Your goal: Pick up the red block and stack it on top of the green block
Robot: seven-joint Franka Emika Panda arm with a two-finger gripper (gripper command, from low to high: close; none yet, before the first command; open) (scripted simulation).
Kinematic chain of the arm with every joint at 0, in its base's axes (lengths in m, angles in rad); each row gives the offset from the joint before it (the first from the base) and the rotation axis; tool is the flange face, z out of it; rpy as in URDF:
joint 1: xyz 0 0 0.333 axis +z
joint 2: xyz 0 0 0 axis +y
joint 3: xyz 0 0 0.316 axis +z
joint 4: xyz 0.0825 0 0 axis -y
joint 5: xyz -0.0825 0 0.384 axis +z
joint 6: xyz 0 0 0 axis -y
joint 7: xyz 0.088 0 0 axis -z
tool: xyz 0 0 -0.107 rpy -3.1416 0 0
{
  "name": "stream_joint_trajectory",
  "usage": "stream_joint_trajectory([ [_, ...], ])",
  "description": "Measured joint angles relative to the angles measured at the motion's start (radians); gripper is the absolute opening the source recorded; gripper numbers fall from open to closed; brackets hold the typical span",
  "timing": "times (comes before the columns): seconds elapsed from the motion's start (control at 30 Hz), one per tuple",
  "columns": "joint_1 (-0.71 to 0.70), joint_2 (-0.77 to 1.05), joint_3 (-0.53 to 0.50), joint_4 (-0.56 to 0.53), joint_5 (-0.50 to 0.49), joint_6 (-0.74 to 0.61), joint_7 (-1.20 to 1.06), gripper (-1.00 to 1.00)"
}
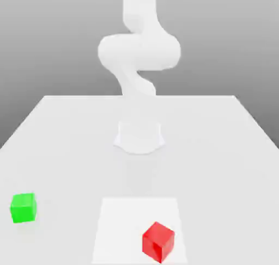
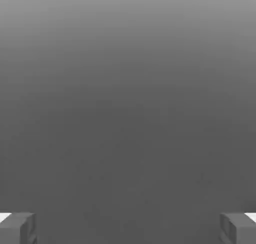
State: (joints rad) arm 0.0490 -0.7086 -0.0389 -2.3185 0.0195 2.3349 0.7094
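Note:
The red block [image 1: 158, 241] is a small glossy cube near the front of the white table, a little toward the exterior view's right, turned at an angle. The green block [image 1: 23, 207] sits apart from it, near the front at the exterior view's left. In the hand view my gripper [image 2: 128, 229] is open: its two grey fingertips [image 2: 18, 228] stand far apart with nothing between them, against a plain grey backdrop. The white arm [image 1: 139, 51] rises from its base at the table's middle back.
The arm's round base [image 1: 139, 137] stands on the white table [image 1: 218, 149] behind both blocks. A slightly brighter square patch [image 1: 120, 226] of tabletop lies under and around the red block.

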Motion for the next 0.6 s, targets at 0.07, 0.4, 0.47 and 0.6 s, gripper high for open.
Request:
stream_joint_trajectory([
  [0.07, 0.038, 0.077, -0.03, -0.016, 0.02, 0.03, -0.079, 0.0],
  [0.4, 0.178, 0.445, -0.129, -0.089, 0.118, 0.167, -0.456, 0.0],
  [0.47, 0.193, 0.518, -0.135, -0.103, 0.133, 0.194, -0.528, 0.0],
  [0.6, 0.213, 0.66, -0.134, -0.133, 0.145, 0.251, -0.658, 0.0],
])
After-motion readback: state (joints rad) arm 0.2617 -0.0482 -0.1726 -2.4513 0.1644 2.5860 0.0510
